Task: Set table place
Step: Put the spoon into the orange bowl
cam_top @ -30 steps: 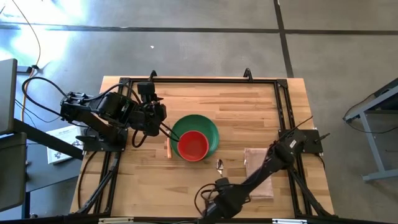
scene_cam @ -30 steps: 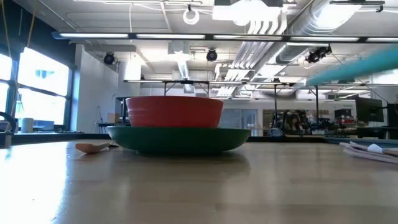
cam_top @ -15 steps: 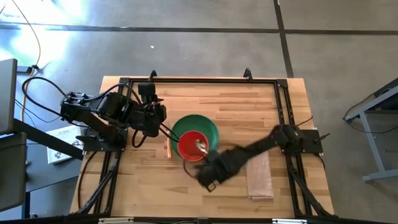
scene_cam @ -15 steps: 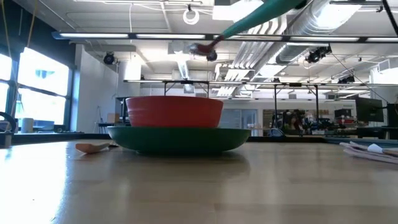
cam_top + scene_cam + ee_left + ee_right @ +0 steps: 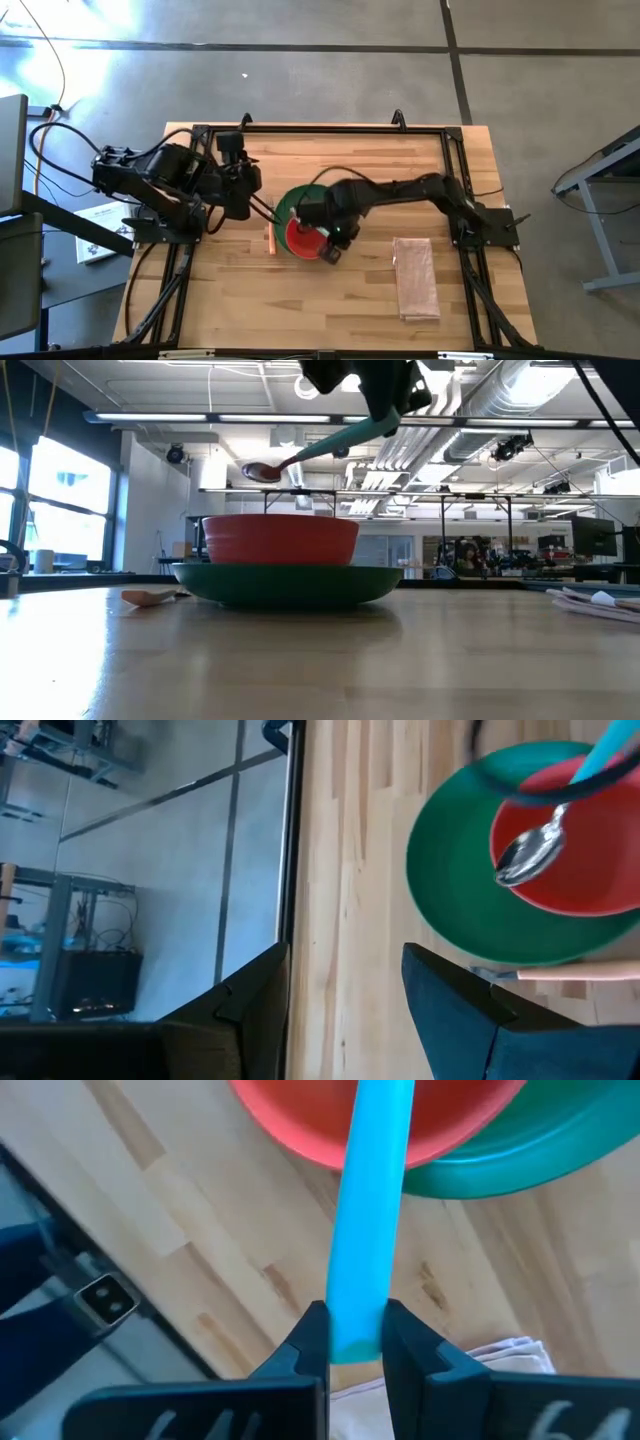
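Observation:
The green plate [image 5: 322,197] lies on the table [image 5: 400,160] with the red bowl [image 5: 302,238] standing in it. My right gripper [image 5: 332,242] reaches over the bowl, shut on the teal-handled spoon [image 5: 330,442]. The spoon's metal bowl [image 5: 262,472] hangs above the red bowl [image 5: 280,540]. The orange-handled fork [image 5: 271,240] lies flat on the table, left of the plate. The folded napkin [image 5: 416,278] lies flat at the right. My left gripper [image 5: 264,208] is open and empty at the plate's left rim. My right gripper pinches the spoon's teal handle at its free end [image 5: 354,1330] between its two fingers. It comes from above [image 5: 385,395], and the handle runs forward out of the fingers. The spoon is lifted clear, slanting down toward the table's left, its metal bowl lowest [image 5: 528,852].
A black rail frame [image 5: 320,130] edges the table. My right arm [image 5: 410,190] spans from its base at the right edge across to the plate. Bare wood [image 5: 240,300] lies near the front left.
My right gripper has carried the spoon from the table's near edge up and toward the far left. It now holds the spoon over the red bowl. The spoon has turned about, so that its metal bowl points toward the table's left.

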### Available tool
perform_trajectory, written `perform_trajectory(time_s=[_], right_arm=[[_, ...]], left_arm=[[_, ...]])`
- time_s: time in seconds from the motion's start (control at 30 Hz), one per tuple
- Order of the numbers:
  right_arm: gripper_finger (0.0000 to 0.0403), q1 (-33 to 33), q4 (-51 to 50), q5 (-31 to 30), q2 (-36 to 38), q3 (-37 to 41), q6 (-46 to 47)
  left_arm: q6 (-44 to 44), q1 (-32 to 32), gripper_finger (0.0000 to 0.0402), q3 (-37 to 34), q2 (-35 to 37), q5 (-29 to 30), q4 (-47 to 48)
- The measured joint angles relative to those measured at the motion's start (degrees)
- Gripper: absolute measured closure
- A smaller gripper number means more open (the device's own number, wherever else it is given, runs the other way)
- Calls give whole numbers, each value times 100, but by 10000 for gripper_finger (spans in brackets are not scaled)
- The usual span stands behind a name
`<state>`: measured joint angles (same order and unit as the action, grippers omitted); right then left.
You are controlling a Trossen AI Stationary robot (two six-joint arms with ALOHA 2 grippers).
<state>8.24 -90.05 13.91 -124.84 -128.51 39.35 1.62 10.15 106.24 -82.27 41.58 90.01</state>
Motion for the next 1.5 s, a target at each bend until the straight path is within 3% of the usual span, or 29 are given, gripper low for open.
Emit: perform_trajectory(time_s=[0.2,0.67,1.33,1.5], right_arm=[[378,-47,0,496,-9,0,-331],[378,242,5,623,-565,0,-383],[378,32,3,625,-579,0,-225],[378,27,4,1061,-497,0,-188]], left_arm=[[78,0,218,-2,118,7,-1],[145,0,218,-2,123,151,1],[124,-1,218,-2,123,147,1],[92,0,218,-1,121,147,0]])
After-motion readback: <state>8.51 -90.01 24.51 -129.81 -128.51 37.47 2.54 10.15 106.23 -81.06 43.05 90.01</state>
